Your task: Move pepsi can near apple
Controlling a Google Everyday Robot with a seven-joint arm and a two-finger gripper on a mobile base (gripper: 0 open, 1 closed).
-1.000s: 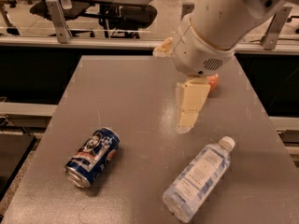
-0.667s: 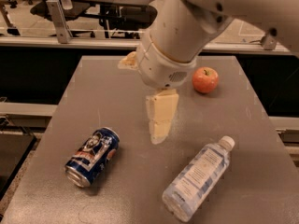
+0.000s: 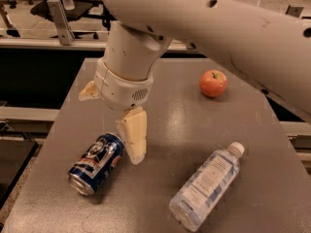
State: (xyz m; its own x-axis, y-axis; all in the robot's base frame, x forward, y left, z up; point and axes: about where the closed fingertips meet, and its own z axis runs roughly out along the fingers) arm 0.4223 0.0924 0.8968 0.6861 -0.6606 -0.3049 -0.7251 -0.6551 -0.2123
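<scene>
The pepsi can (image 3: 96,163) lies on its side at the front left of the grey table (image 3: 184,125), its silver end facing the front left. The apple (image 3: 213,83) sits at the back right of the table, well apart from the can. My gripper (image 3: 112,126) hangs from the big white arm just above the can's far end. Its jaws stand open; one cream finger (image 3: 134,136) reaches down beside the can's right end, and the other finger (image 3: 89,91) shows only as a small tip at the left. It holds nothing.
A clear plastic water bottle (image 3: 206,186) lies on its side at the front right. The white arm (image 3: 218,23) spans the upper right of the view. Beyond the table's back edge are a rail (image 3: 48,42) and office chairs.
The arm has swung left and forward across the table, from near the apple to just above the can. The apple is now uncovered. Can, apple and bottle have not moved.
</scene>
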